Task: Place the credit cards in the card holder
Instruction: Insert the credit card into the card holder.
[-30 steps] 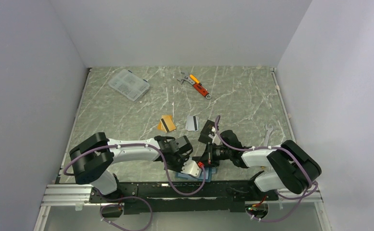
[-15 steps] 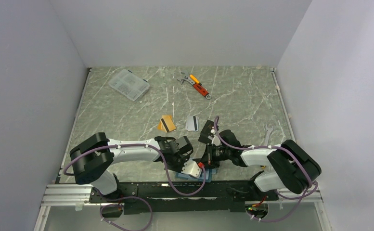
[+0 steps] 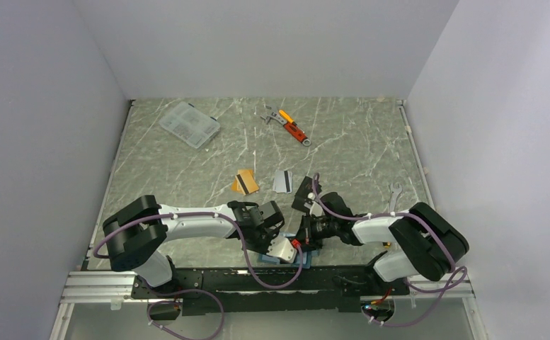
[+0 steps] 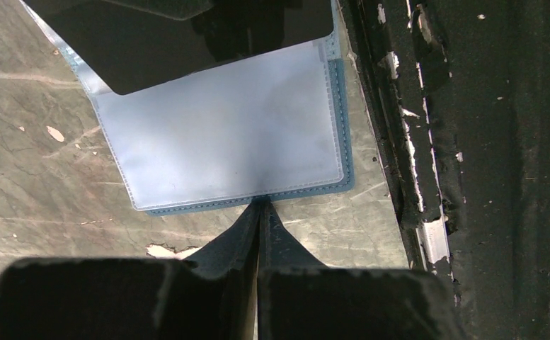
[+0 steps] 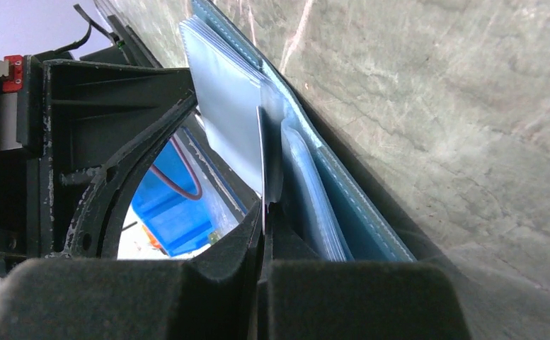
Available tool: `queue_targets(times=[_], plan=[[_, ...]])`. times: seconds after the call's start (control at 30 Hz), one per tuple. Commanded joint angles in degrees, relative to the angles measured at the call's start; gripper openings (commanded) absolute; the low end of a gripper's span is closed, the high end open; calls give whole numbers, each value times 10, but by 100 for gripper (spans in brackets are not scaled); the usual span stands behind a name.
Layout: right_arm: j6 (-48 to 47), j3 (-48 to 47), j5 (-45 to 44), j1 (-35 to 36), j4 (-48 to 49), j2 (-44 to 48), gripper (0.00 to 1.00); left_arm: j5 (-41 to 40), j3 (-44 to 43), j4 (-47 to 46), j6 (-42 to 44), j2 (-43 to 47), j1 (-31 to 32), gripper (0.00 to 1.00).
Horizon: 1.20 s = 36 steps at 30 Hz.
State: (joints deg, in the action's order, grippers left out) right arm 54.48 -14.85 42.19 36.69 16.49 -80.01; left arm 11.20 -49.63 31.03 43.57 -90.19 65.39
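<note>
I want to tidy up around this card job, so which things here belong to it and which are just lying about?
Job: card holder, dark card, orange cards, silver card.
Lying about: clear box, orange-handled tool, wrench.

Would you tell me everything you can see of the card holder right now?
The card holder is a small teal wallet with pale stitching and clear bluish plastic pockets, fanned slightly apart. It lies open on the marble table, at the near edge beside a black rail. The shut left gripper touches its stitched edge. A dark card overlaps the top pocket's mouth, seemingly pinched by the right gripper; whether it is inside I cannot tell.
</note>
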Motion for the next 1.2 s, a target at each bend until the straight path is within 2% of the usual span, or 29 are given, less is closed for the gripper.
queue_targets(times=[0.0,0.33,0.67,0.9,1.17], plan=[[-9,-12,-4,6,2,-20,0,5,11,-28,-6,-15,7,7],[-39,-59,-32,5,-24,-45,0,4,13,-26,-3,-16,11,7],[-34,-28,-63,5,-53,-14,0,7,13,-25,-2,-13,11,6],[-23,9,-51,5,-54,30,0,5,10,-24,-2,-14,15,5],[-48,-7,-13,6,-53,-3,0,1,9,-23,-2,-14,17,4]])
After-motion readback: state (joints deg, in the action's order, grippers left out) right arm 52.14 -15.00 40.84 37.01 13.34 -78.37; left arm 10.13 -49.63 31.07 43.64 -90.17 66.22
